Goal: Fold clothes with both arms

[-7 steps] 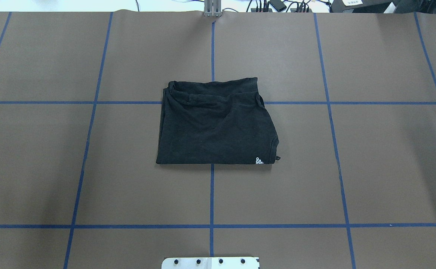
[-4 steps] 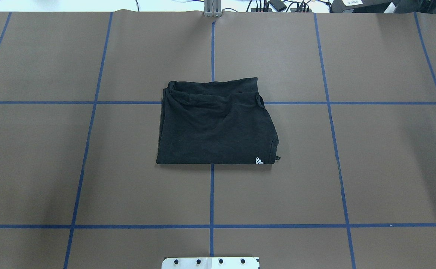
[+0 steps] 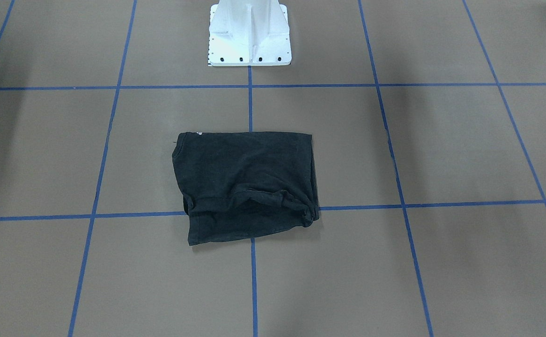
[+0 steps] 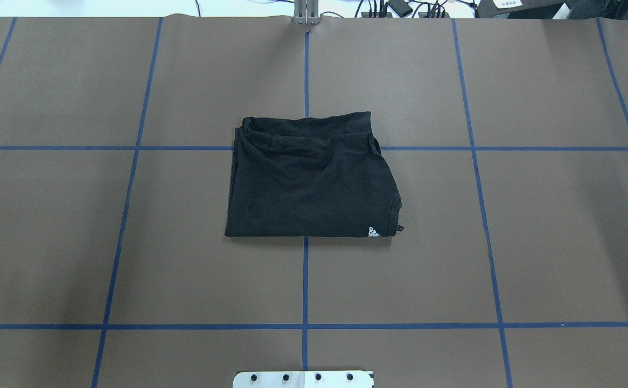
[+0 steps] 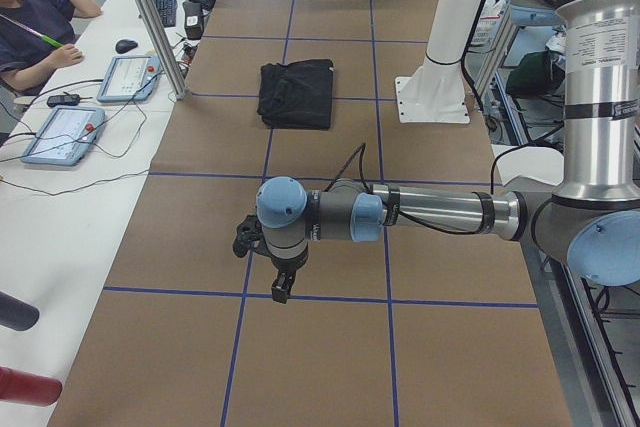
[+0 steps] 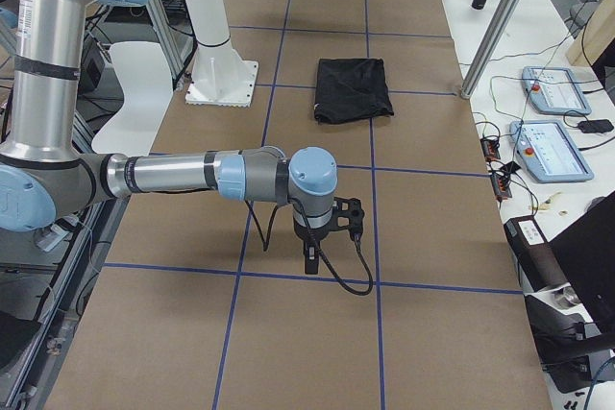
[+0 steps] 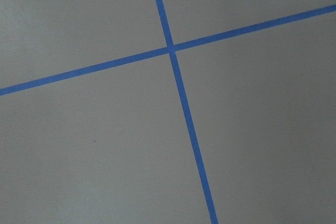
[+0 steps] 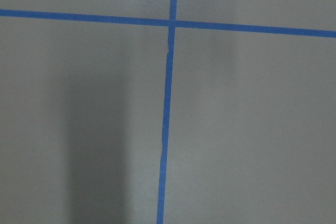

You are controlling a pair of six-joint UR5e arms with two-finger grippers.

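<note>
The black T-shirt lies folded into a rough rectangle at the table's middle, with a small white print at its near right corner. It also shows in the front view and both side views. No arm reaches into the overhead or front views. My left gripper points down over bare table far from the shirt; my right gripper does the same at the other end. I cannot tell whether either is open or shut. Both wrist views show only brown table and blue tape.
The white pedestal base stands at the robot's edge, on the near side of the shirt. Blue tape lines grid the brown table. An operator and control pendants are on the side desk beyond a metal post.
</note>
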